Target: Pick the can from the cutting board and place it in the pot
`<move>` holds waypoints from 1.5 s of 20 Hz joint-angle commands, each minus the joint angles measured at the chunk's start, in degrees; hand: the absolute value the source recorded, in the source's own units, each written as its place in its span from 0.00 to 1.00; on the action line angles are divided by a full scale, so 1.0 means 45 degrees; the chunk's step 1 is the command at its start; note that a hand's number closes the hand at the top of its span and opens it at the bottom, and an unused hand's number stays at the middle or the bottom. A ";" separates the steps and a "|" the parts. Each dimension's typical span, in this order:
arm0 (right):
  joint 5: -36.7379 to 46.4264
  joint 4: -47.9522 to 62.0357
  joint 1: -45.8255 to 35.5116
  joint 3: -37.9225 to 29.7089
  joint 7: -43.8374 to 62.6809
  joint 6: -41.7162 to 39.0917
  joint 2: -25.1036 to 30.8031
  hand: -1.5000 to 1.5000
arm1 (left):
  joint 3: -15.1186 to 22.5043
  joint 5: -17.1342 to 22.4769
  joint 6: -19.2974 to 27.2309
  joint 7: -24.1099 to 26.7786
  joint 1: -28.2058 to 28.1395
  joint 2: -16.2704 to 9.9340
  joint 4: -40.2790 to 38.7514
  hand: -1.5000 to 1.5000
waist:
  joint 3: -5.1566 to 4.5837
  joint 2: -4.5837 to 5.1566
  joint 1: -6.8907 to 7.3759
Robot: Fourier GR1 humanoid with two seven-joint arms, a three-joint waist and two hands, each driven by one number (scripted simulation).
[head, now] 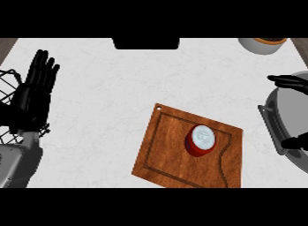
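A red can (200, 140) with a silver top stands upright on the wooden cutting board (163, 154), right of the board's middle. The grey pot (293, 114) sits at the right edge, partly cut off. My right hand (293, 83) shows only as spread black fingers and a thumb over the pot, open and holding nothing, well right of the can. At the left, my left hand (35, 88) rests open with its fingers pointing up, far from the board.
A black wire basket (0, 84) lies at the left edge behind the left hand. A white cup (261, 45) stands at the back right, and a dark block (146, 43) at the back middle. Wood borders the counter's far corners.
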State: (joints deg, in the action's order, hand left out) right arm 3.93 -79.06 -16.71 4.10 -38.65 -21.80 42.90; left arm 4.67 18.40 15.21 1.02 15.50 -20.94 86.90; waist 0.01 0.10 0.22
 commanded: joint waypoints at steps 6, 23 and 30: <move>0.2417 -0.2800 -0.0523 0.1793 0.3348 -0.0948 0.0561 0.00 | -0.0394 -0.0022 -0.0440 0.0483 -0.0513 0.0071 0.0201 0.50 | -0.0018 -0.0062 0.0002; 0.5337 -0.4022 0.0540 0.2880 0.6659 -0.2264 -0.2279 0.00 | -0.1061 -0.0906 -0.0885 -0.0576 0.0040 0.0632 0.0233 0.50 | -0.0001 -0.0027 -0.0053; 0.6546 -0.3420 0.0094 0.3476 0.6195 -0.1592 -0.4089 0.00 | -0.1042 -0.1422 -0.1104 0.0229 -0.0088 0.1312 -0.0513 0.50 | -0.0004 -0.0014 -0.0048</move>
State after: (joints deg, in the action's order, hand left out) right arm 31.24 -94.71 -15.71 18.97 -10.35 -29.91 28.58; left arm -0.47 13.82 10.52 -0.71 15.07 -17.22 87.44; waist 0.01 0.00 0.06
